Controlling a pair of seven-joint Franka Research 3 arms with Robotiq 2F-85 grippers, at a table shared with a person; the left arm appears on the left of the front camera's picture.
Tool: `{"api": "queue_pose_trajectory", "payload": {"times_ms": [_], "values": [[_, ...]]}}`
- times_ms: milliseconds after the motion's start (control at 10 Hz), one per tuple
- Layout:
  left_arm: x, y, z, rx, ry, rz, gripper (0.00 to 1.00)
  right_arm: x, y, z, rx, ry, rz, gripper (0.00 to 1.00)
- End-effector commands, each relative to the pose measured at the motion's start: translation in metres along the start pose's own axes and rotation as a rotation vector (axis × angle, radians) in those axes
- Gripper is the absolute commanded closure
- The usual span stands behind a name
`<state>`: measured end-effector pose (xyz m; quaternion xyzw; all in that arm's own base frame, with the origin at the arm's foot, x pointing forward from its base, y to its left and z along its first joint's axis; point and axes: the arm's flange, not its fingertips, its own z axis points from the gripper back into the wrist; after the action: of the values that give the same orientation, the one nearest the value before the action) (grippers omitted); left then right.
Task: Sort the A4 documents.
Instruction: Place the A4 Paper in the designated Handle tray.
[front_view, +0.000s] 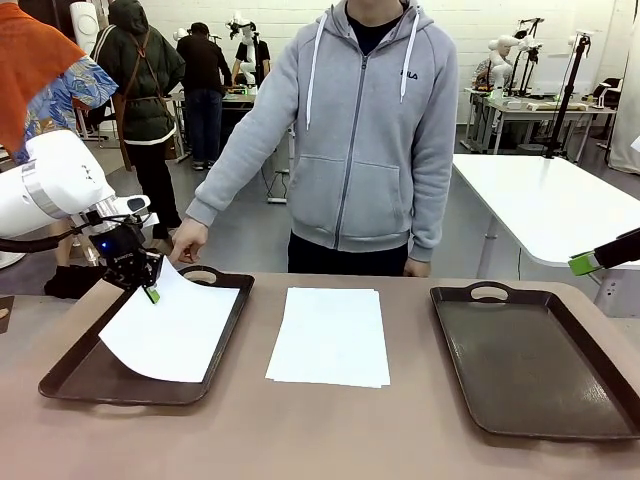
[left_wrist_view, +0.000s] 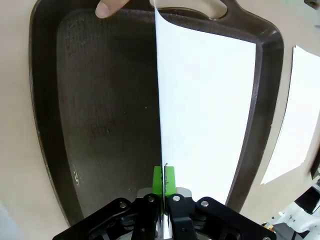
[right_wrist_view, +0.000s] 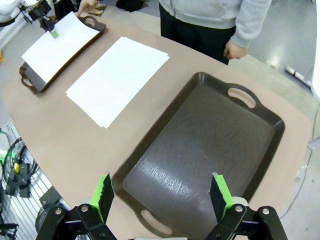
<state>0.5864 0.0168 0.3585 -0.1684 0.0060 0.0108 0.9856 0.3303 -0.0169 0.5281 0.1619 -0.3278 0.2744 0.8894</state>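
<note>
My left gripper (front_view: 150, 292) is shut on the edge of one white A4 sheet (front_view: 172, 326), holding it tilted over the left dark brown tray (front_view: 75, 377). In the left wrist view the sheet (left_wrist_view: 205, 105) rises edge-on from the shut green pads (left_wrist_view: 163, 181) above that tray (left_wrist_view: 100, 120). A stack of A4 documents (front_view: 330, 335) lies flat at the table's middle. My right gripper (right_wrist_view: 162, 195) hovers open high above the empty right tray (right_wrist_view: 200, 150); its green fingertip (front_view: 583, 263) shows at the front view's right edge.
A person in a grey hoodie (front_view: 370, 130) stands at the far side, one hand (front_view: 188, 240) touching the left tray's far handle, a fingertip (left_wrist_view: 111, 7) at its rim. Another white table (front_view: 550, 200) stands behind on the right.
</note>
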Motion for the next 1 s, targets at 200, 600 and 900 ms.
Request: {"api": "queue_pose_trajectory", "payload": {"times_ms": [200, 600, 900], "values": [[0.007, -0.002, -0.003, 0.023, 0.032, -0.004, 0.90, 0.000, 0.000, -0.002, 0.012, -0.003, 0.001, 0.00], [0.005, -0.004, 0.001, 0.047, 0.025, -0.001, 0.51, 0.000, 0.000, -0.002, 0.012, -0.003, 0.001, 0.00], [0.005, 0.000, 0.010, 0.092, -0.007, 0.018, 0.21, 0.000, 0.000, -0.002, 0.012, -0.003, 0.001, 0.00]]}}
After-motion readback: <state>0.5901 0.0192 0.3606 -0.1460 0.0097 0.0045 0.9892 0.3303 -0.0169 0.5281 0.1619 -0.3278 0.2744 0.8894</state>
